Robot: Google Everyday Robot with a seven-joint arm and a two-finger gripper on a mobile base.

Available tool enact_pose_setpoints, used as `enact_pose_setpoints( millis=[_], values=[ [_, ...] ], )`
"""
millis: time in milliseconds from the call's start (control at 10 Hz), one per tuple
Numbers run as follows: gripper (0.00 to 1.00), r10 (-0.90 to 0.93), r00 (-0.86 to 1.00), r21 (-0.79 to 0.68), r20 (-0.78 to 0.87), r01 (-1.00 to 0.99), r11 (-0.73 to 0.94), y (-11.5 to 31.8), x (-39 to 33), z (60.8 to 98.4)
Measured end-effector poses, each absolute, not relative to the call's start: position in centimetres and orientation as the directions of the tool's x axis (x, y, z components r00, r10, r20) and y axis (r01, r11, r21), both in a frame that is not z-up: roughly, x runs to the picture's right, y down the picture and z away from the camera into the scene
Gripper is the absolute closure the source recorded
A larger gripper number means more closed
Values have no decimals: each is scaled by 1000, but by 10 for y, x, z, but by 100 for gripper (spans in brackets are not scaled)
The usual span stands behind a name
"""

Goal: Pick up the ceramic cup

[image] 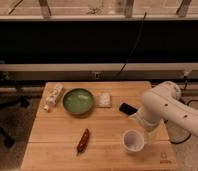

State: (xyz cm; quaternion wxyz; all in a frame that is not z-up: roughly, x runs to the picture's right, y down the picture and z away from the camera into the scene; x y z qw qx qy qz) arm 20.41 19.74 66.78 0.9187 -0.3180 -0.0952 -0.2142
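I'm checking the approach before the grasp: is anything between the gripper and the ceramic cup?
Nothing visible does. The gripper hangs just behind and to the right of the ceramic cup. The small dark object lies farther back on the table, and the green bowl sits well off to the left.

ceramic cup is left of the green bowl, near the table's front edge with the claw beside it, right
No. The camera view shows the ceramic cup right of the green bowl, not left. It is near the table's front edge with the claw beside it.
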Motion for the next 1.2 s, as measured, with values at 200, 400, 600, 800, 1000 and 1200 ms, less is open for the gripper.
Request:
enact_pose_setpoints(
  millis=[200, 400, 600, 800, 1000, 1200],
  values=[
    [20, -329, 890, -539, 317, 454, 709, 197, 204, 667],
    [20, -310, 892, -547, 329, 448, 707, 208, 205, 661],
    [20, -290, 894, -541, 341, 439, 717, 216, 205, 660],
    [20, -268, 895, -536, 358, 431, 726, 224, 204, 658],
    [20, -266, 887, -523, 378, 441, 729, 223, 191, 661],
    [20, -269, 881, -512, 389, 450, 732, 214, 180, 666]
  ],
)
